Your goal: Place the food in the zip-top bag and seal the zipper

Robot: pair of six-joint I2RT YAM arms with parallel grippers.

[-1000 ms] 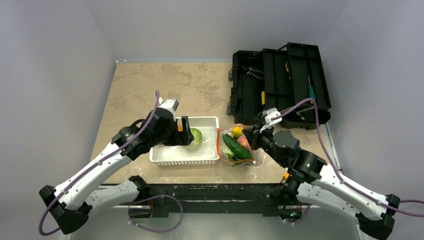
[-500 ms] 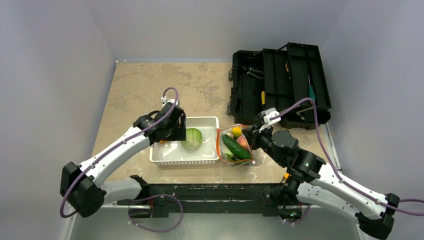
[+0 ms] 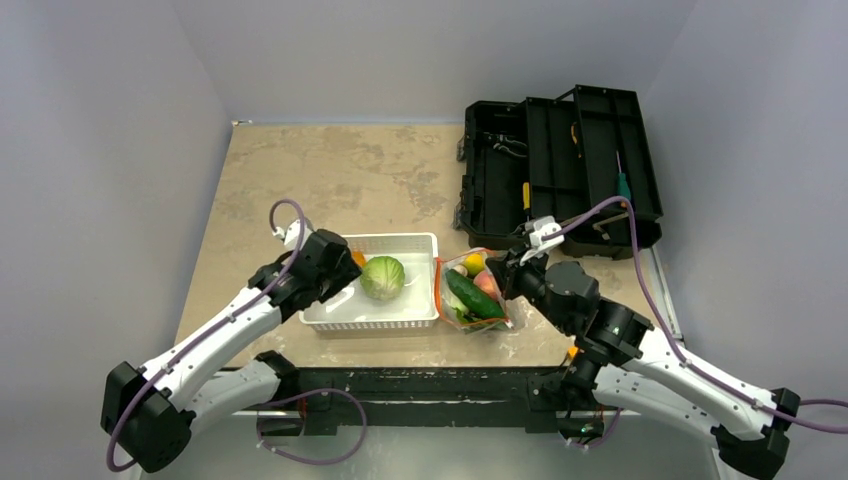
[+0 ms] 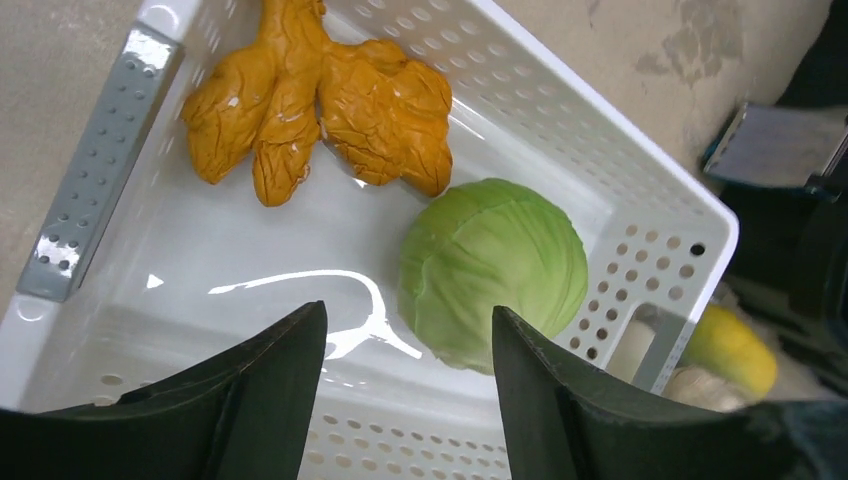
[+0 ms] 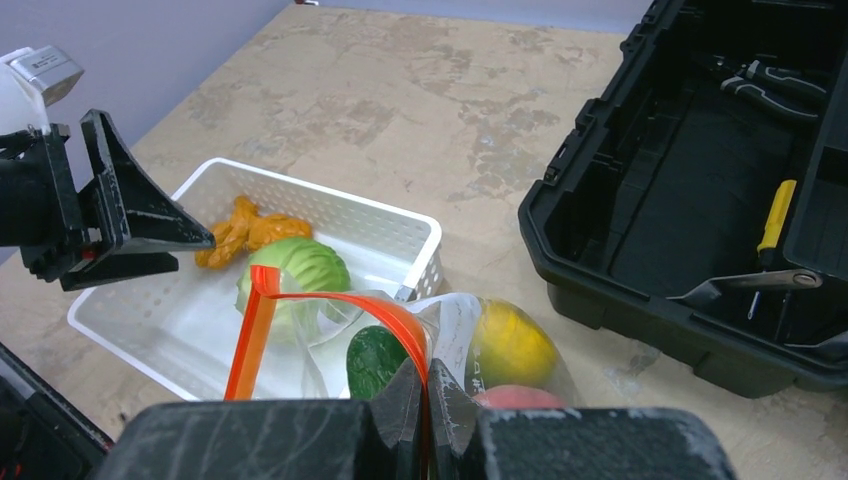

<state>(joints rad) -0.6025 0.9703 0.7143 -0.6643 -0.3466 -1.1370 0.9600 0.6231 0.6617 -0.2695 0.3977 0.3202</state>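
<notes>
The clear zip-top bag (image 3: 470,292) stands right of the white basket (image 3: 400,238), mouth held up. My right gripper (image 5: 425,385) is shut on its orange-red zipper (image 5: 330,300) strip. Inside the bag show a green cucumber (image 5: 377,360), a yellow mango (image 5: 510,345) and a pink peach (image 5: 510,397). A green cabbage (image 4: 490,270) and wrinkled orange pieces (image 4: 320,100) lie in the basket (image 4: 600,110). My left gripper (image 4: 408,315) hovers open over the basket's left end, nothing between its fingers, the cabbage just beyond them.
An open black toolbox (image 3: 560,170) with pliers and screwdrivers fills the back right of the table. The bag leans against the basket's right wall. Bare tan tabletop lies behind the basket.
My left arm has drawn back from over the cabbage to the basket's left end, and its jaws have narrowed somewhat. The right gripper and the bag have not moved.
</notes>
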